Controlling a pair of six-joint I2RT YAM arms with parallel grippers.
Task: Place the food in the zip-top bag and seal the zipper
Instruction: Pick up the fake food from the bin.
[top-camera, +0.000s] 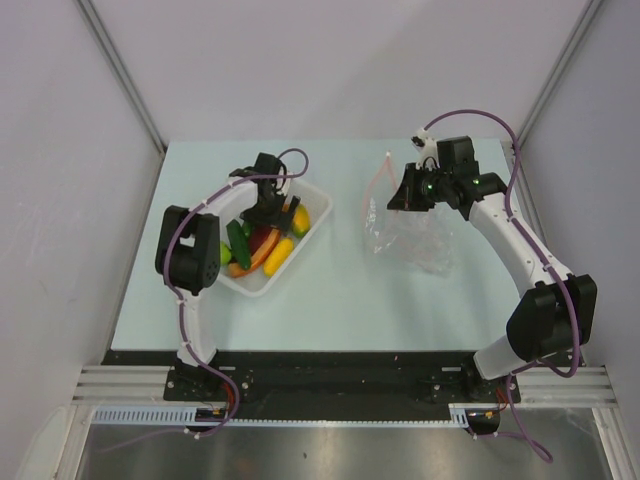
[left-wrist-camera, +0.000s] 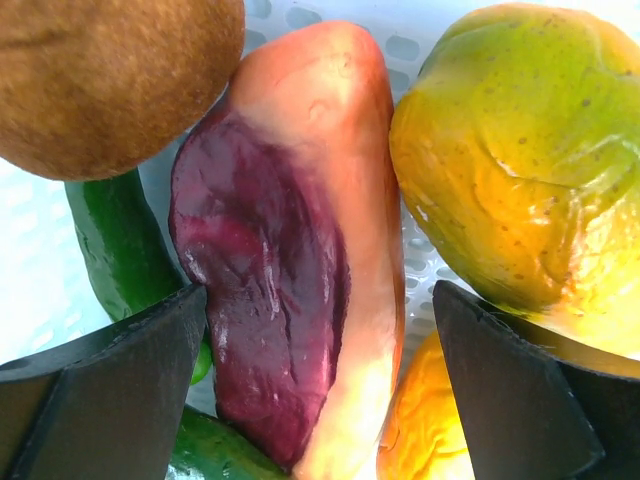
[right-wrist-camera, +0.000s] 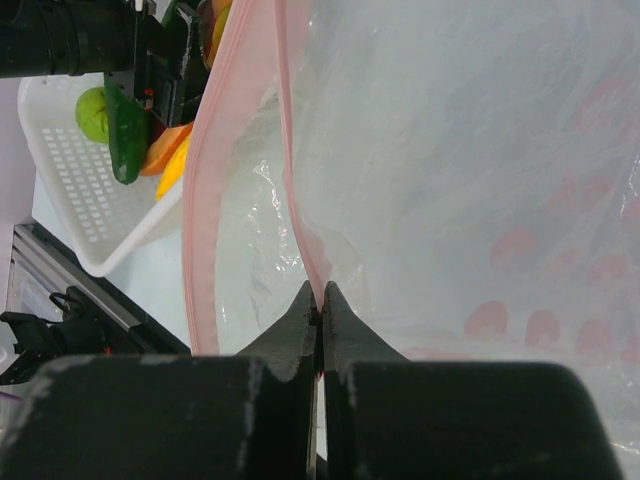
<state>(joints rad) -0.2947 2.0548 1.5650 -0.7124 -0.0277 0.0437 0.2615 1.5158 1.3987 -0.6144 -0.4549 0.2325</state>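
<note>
The food (top-camera: 268, 245) lies in a white tray (top-camera: 262, 286) at the left. My left gripper (top-camera: 268, 208) hangs low over it, open. In the left wrist view its fingers (left-wrist-camera: 110, 390) straddle a dark red and orange piece (left-wrist-camera: 280, 250) without pressing on it. Around that piece lie a green cucumber (left-wrist-camera: 115, 240), a brown ball (left-wrist-camera: 110, 70), a yellow-green fruit (left-wrist-camera: 520, 160) and an orange piece (left-wrist-camera: 425, 420). My right gripper (right-wrist-camera: 320, 295) is shut on the zipper (right-wrist-camera: 300, 180) of the zip-top bag (top-camera: 410, 240) and holds one lip up. The bag's mouth gapes toward the tray.
The right wrist view shows the other pink lip (right-wrist-camera: 205, 200) of the bag, the tray (right-wrist-camera: 90, 190) with a lime-green ball (right-wrist-camera: 92, 113) in it, and the left arm (right-wrist-camera: 80, 35) above. Metal rails (top-camera: 330, 385) run along the table's near edge.
</note>
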